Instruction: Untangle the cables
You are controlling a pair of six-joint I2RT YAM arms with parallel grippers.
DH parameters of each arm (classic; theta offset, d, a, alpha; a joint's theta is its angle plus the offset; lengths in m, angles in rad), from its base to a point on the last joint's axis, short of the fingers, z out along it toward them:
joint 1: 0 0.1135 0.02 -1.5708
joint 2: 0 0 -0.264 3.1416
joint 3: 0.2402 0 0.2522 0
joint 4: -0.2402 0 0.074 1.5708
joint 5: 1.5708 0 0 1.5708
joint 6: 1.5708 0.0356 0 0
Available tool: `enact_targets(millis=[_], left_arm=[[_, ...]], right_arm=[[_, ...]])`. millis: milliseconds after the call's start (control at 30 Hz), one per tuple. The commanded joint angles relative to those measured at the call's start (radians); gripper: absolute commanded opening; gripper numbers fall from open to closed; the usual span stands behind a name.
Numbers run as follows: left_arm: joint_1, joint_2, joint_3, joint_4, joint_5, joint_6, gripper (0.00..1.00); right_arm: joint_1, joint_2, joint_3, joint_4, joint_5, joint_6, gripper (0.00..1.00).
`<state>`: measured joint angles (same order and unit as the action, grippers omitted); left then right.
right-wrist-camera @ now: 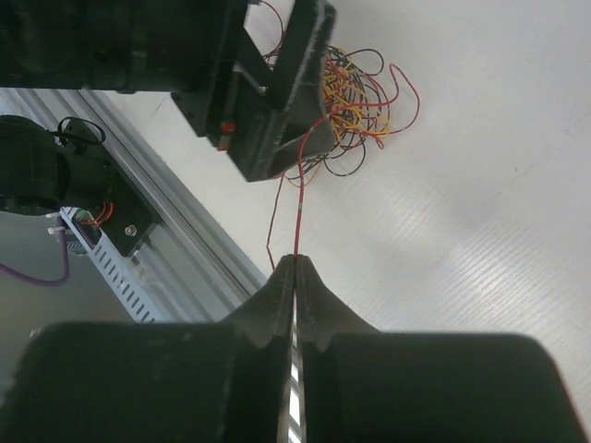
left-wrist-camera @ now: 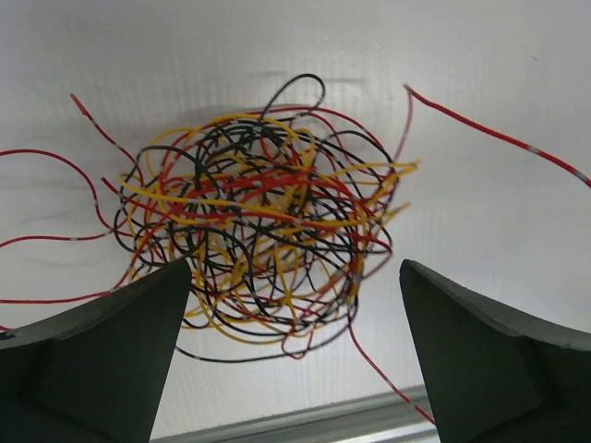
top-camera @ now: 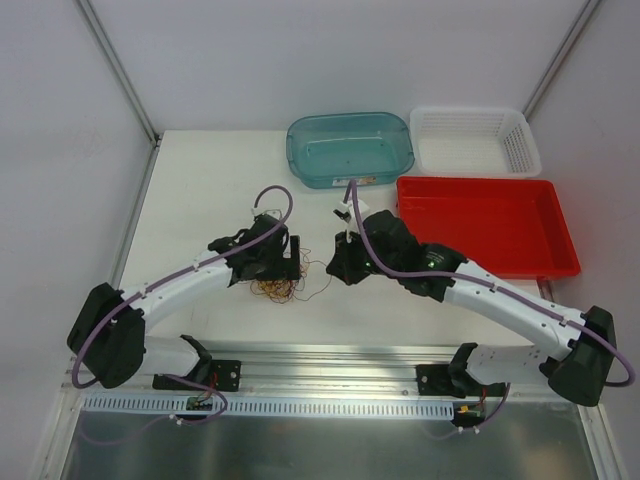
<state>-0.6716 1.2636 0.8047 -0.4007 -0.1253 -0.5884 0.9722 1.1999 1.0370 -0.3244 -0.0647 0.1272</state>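
White table | one tangle of cables | left claw wide | right claw pinching one red cable

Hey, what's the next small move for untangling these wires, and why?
Probably lower the open left end effector onto the tangle and close it. The right end effector is shut on one red wire running toward the tangle, so pinning the tangle should let that strand be pulled free.
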Motion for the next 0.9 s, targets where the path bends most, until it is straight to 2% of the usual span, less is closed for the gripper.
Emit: enact_targets(millis=[0,233,367,500,667,867], left_arm=[[-0.011,0.071,0.044,-0.003,-0.140,-0.031,0.97],[-0.008,0.224,0.067,0.005,-0.292,-0.152,0.83],[0.047,0.249,0.067,0.005,-0.321,-0.169,0.60],[0.165,0.218,0.031,0.003,-0.307,-0.168,0.44],[0.328,0.172,0.024,0.000,-0.284,-0.110,0.41],[0.435,0.145,0.054,-0.015,-0.269,-0.059,0.46]], right_arm=[[0.013,-0.043,0.000,0.050,-0.018,0.005,0.01],[0.037,-0.100,-0.002,0.013,-0.017,0.011,0.01],[0.042,-0.193,-0.011,-0.033,0.040,0.008,0.01],[0.042,-0.302,0.014,-0.131,0.130,-0.012,0.01],[0.043,-0.427,0.077,-0.274,0.230,-0.034,0.01],[0.043,-0.500,0.193,-0.392,0.287,-0.060,0.01]])
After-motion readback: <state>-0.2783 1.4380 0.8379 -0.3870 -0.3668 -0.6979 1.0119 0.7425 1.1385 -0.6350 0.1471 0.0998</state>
